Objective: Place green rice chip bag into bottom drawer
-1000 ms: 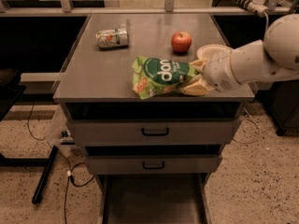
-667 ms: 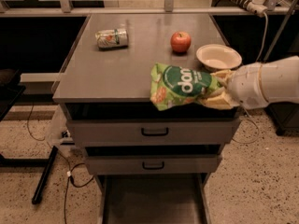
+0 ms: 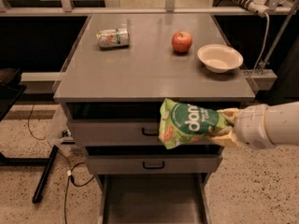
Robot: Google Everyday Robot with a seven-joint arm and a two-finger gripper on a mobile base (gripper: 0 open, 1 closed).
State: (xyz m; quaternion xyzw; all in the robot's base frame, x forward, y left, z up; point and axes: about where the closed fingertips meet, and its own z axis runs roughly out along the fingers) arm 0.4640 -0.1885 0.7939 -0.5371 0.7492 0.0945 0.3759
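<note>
My gripper (image 3: 225, 126) comes in from the right on a white arm and is shut on the right end of the green rice chip bag (image 3: 187, 122). The bag hangs in the air in front of the upper drawer front, off the tabletop and to the right of centre. The bottom drawer (image 3: 152, 202) is pulled open below, its flat grey floor showing at the bottom edge of the view. The bag is well above that drawer and slightly to its right.
On the grey tabletop (image 3: 140, 69) lie a small green-and-white can (image 3: 112, 37) on its side, a red apple (image 3: 181, 41) and a cream bowl (image 3: 219, 58). Two shut grey drawers with black handles (image 3: 152, 164) sit under the top. Cables lie on the floor at left.
The gripper has carried the bag off the tabletop's front right, forward and down, so it now hangs in front of the upper drawer front.
</note>
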